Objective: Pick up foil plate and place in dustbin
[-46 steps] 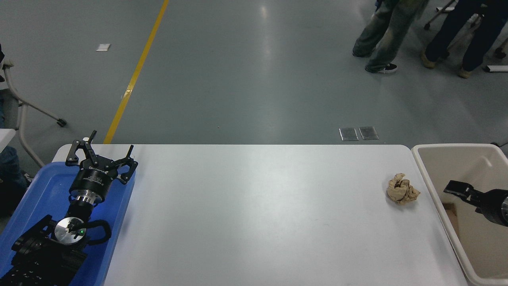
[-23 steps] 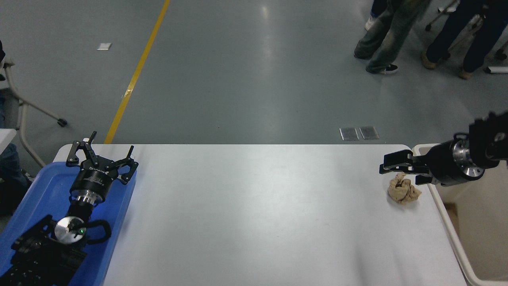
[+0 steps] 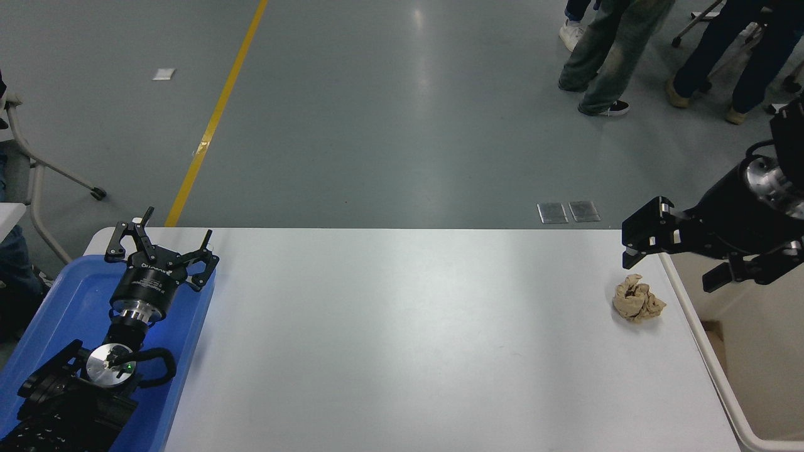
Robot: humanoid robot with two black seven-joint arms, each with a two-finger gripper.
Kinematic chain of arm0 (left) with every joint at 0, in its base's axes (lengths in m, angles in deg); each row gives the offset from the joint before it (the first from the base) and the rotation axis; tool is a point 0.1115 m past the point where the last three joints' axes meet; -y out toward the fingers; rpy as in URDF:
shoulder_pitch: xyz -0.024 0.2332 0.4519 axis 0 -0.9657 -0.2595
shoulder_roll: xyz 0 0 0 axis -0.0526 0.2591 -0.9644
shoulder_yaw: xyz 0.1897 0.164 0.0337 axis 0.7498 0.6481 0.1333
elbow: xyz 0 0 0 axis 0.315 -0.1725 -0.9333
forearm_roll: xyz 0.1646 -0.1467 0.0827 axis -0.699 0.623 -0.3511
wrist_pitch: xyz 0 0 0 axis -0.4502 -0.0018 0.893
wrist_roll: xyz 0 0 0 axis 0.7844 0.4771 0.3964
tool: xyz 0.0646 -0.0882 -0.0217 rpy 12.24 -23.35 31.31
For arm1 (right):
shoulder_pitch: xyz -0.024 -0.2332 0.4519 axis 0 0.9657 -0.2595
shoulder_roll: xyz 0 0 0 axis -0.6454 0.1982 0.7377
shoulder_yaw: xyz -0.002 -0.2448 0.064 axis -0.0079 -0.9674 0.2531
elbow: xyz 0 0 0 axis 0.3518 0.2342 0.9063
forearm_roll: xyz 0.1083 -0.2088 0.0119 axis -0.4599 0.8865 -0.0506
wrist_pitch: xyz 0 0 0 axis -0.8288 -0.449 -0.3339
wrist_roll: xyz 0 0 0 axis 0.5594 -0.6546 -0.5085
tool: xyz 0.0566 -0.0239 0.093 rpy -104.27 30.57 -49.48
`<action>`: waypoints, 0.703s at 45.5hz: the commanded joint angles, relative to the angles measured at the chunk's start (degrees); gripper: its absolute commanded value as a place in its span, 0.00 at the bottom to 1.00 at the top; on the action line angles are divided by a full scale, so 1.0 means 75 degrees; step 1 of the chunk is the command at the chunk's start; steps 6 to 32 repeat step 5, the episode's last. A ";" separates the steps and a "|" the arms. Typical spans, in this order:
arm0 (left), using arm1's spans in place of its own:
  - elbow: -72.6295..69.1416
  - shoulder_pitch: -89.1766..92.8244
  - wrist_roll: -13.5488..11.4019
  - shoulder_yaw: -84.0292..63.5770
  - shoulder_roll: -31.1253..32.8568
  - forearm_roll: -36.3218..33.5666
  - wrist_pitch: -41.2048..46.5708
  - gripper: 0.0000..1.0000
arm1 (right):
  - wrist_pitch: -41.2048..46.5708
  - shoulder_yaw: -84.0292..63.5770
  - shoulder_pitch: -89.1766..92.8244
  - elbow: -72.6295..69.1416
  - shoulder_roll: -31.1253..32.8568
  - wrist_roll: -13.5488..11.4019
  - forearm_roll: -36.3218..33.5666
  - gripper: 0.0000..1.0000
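Observation:
The foil plate is not in view. The beige dustbin stands at the table's right edge, and part of its inside is hidden by my right arm. My right gripper is open and empty. It hangs raised above the dustbin's left rim, just above and to the right of the crumpled brown paper ball. My left gripper is open and parked over the blue tray at the lower left.
The white table spans the middle of the view. People's legs stand on the floor at the top right. A chair frame is at the far left.
My right gripper has come up out of the dustbin and moved left, then risen higher above the bin's left rim. The paper ball and the left arm have not moved.

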State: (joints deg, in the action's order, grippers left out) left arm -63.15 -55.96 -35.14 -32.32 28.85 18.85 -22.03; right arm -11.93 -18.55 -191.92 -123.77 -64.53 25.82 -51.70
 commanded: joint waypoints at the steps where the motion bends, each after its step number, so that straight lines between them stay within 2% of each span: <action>1: -0.0001 0.0000 -0.0004 0.0000 0.0001 0.0001 0.0000 0.99 | 0.0354 0.0137 -0.0552 -0.0047 -0.0095 -0.0256 -0.0104 1.00; 32: -0.0001 0.0000 -0.0004 0.0000 0.0000 0.0001 0.0000 0.99 | 0.0354 0.0278 -0.0564 -0.0059 -0.0165 -0.0256 -0.0093 1.00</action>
